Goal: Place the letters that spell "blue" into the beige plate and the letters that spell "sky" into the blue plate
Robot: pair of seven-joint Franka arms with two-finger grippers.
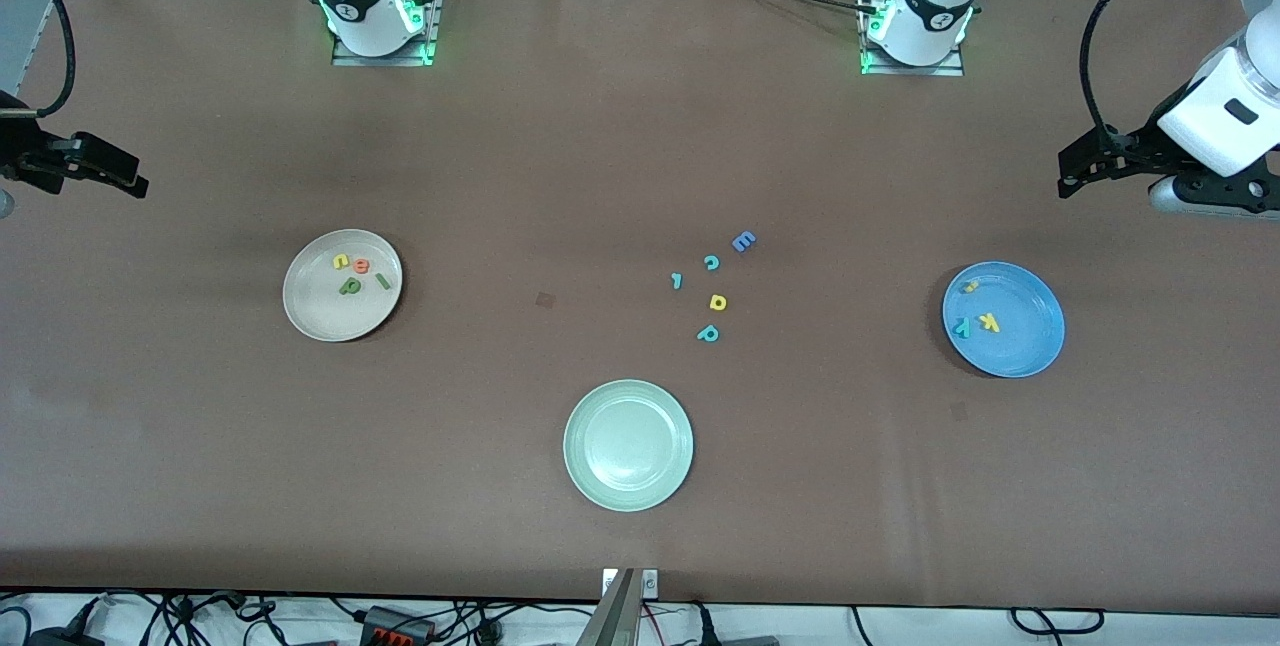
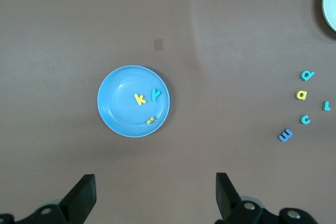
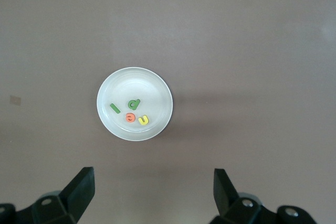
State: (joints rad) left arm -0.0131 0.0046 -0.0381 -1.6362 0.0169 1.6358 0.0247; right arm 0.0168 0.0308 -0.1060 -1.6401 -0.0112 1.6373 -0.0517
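The beige plate lies toward the right arm's end of the table. In it are the green d, the green l, the yellow u and the orange e. The blue plate lies toward the left arm's end and holds the yellow s, yellow k and teal y. My left gripper hangs open and empty high over the table near the blue plate. My right gripper is likewise open and empty, high up near the beige plate.
A pale green plate lies nearest the front camera at mid-table. Between it and the blue plate lie loose letters: a blue E, a teal c, a small teal piece, a yellow letter and a teal p.
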